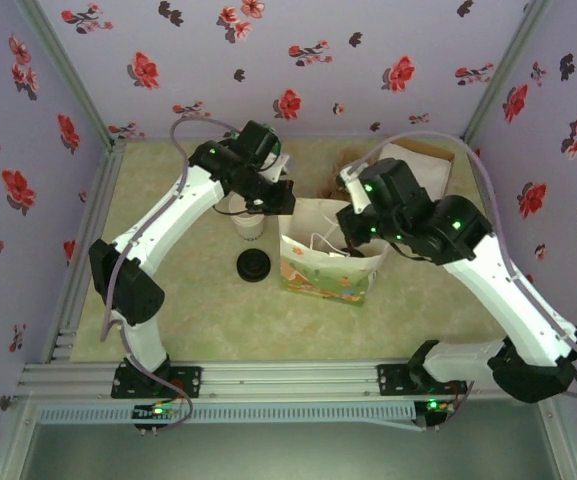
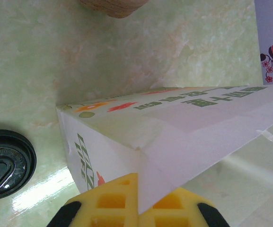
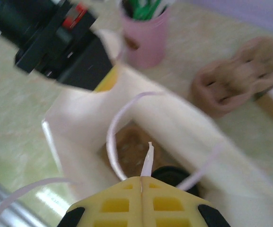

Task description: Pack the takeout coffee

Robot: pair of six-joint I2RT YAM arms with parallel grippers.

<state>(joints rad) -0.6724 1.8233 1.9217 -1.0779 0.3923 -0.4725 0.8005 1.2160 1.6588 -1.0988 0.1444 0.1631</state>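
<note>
A white paper bag (image 1: 326, 262) with printed sides stands open at mid-table. My left gripper (image 1: 280, 203) is shut on the bag's left rim; in the left wrist view the yellow fingers (image 2: 112, 198) pinch a fold of the paper (image 2: 174, 137). My right gripper (image 1: 354, 238) is shut above the bag's opening, a thin white strip, apparently a wrapped straw, sticking up between its fingers (image 3: 122, 203). Down inside the bag lies a brown pulp carrier (image 3: 131, 146) with a dark round top (image 3: 174, 176) in it, apparently the takeout coffee; its cup body is hidden.
A loose black lid (image 1: 254, 266) lies left of the bag, with a cream cup (image 1: 248, 224) under my left arm. A pink cup of green sachets (image 3: 143, 38) and spare brown carriers (image 3: 240, 75) stand behind. A white box (image 1: 423, 160) sits back right.
</note>
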